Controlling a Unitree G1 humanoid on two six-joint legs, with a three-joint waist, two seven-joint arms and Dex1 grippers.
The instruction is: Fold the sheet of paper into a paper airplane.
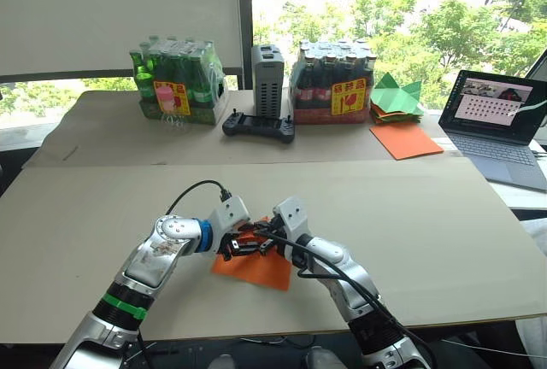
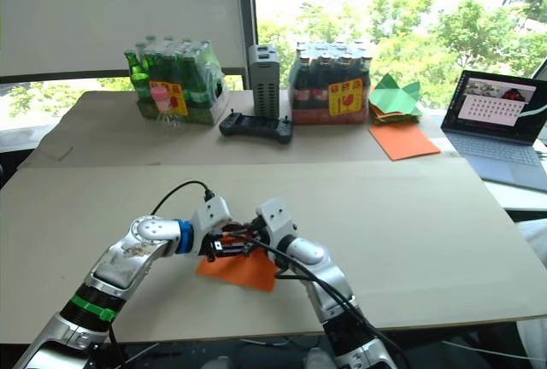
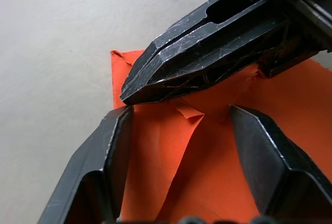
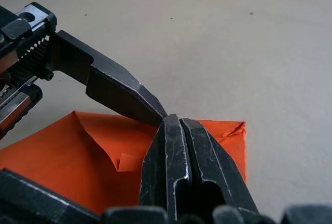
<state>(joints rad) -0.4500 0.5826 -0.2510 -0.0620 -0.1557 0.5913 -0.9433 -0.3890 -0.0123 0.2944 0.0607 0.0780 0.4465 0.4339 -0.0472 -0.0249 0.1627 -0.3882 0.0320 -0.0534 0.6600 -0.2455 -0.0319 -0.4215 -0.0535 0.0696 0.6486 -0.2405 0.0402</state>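
Head view: paper (image 1: 259,270) lying flat on tabletop (image 1: 427,215) near front edge, under both hands; one straight edge facing robot, long axis running roughly front-back.

Left wrist view: left hand (image 3: 179,130) spreading wide, straddling raised fold (small flap curling up). Paper looking thin, light, floppy, easily torn; best pinched at crease edge.

Right wrist view: right hand (image 4: 179,123) pressing down on paper, fingers closed together, seemingly nothing between.

No text is legible. The green bottle pack (image 1: 178,79) and the dark bottle pack (image 1: 333,81) each carry a yellow-and-red label with unreadable print. The laptop screen (image 1: 498,106) shows a grid of marks, too small to read.
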